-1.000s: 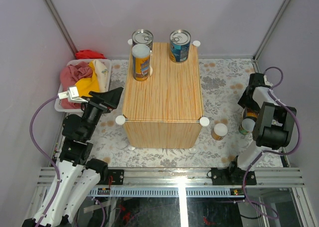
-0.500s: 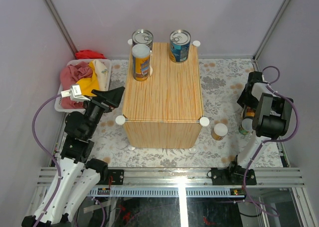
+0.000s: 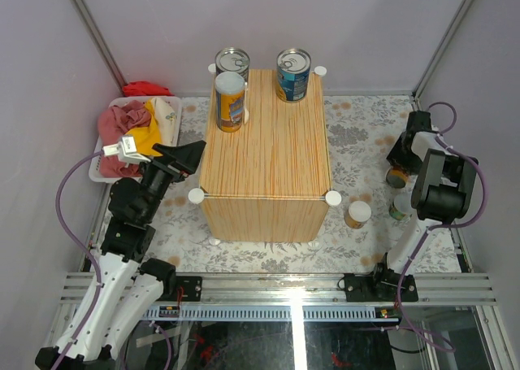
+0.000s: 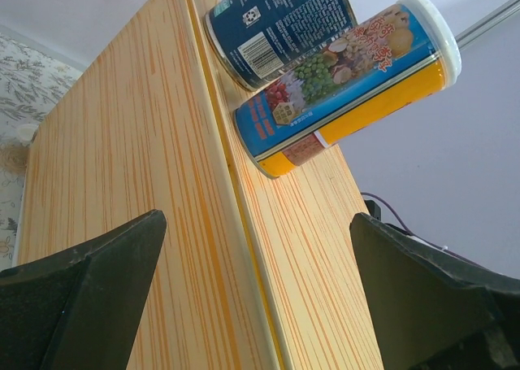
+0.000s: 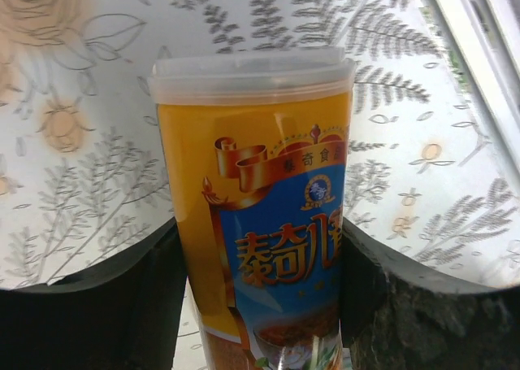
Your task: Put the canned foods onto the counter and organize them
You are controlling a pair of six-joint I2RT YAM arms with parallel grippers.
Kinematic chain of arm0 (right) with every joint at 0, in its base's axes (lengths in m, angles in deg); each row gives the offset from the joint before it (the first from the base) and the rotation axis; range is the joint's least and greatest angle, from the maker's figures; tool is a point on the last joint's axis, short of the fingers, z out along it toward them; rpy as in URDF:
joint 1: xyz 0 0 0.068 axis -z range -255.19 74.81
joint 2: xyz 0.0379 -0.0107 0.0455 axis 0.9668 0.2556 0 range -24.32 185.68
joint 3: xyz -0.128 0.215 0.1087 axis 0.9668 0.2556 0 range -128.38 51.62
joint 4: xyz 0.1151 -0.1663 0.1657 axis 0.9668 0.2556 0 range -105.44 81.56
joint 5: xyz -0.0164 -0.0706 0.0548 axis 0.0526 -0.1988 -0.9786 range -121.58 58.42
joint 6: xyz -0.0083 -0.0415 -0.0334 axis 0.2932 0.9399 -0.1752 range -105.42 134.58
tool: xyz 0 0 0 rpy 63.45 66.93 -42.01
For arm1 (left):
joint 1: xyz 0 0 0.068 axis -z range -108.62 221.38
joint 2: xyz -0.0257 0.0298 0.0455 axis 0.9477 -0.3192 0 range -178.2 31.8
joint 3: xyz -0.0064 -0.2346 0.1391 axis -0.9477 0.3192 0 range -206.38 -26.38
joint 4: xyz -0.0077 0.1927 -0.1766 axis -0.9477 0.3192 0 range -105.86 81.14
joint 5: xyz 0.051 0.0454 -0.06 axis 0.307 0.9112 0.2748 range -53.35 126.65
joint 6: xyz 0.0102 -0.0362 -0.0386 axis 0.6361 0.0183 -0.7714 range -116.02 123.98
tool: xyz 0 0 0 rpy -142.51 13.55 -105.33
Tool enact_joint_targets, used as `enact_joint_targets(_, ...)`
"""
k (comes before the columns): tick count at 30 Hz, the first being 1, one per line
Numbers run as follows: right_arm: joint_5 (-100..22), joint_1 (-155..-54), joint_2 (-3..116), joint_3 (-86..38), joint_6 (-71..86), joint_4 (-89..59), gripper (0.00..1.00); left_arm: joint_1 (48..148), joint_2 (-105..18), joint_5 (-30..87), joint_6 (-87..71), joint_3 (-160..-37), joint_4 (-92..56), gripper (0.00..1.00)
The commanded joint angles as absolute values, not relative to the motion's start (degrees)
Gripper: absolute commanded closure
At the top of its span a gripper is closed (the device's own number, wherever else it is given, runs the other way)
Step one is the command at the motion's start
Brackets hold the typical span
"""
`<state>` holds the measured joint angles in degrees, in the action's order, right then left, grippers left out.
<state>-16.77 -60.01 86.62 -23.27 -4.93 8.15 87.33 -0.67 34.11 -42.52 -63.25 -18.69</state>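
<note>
The counter (image 3: 266, 142) is a wood-grain box in the middle of the mat. Three cans stand at its far end: a silver-topped one (image 3: 232, 61), a blue one (image 3: 293, 75) and an orange one with a white lid (image 3: 230, 102). My right gripper (image 3: 398, 168) is shut on another orange-yellow can (image 5: 260, 207), a finger pressed to each side of its body, low over the mat at the right. Two more cans (image 3: 357, 214) (image 3: 400, 205) stand on the mat nearby. My left gripper (image 3: 188, 152) is open and empty by the counter's left edge (image 4: 236, 191).
A white basket (image 3: 174, 123) holding pink and yellow cloths sits at the left, with a red cloth (image 3: 146, 88) behind it. The floral mat (image 3: 357, 134) is bounded by purple walls and slanted metal posts. White knobs mark the counter's corners (image 3: 333, 198).
My right gripper has closed on the orange-yellow can and shifted with it a little away from the arm bases. My left arm has crept slightly forward along the counter's side.
</note>
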Motion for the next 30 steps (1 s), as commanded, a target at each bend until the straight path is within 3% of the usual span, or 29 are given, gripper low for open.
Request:
enact_joint_targets(1,-23.81,-62.27,81.59,-21.98,-5.95,2.14,0.67,86.85,-0.63,32.85,-42.57,-64.85,-19.78,0.04)
enact_joint_targets(11,-25.45,-69.65,75.37,-21.64,-8.35,-0.25,0.71,86.86,0.70,32.75,-43.43,-66.21,-18.38,0.04)
enact_joint_targets(21,-29.50,-73.02,61.69,-8.00,-8.24,-15.51,0.72,86.84,0.60,32.25,-45.25,-66.72,-18.83,0.05)
enact_joint_targets(30,-22.56,-78.47,54.00,0.49,-5.61,-25.27,0.71,86.85,1.68,32.57,-46.09,-66.22,-18.55,0.05)
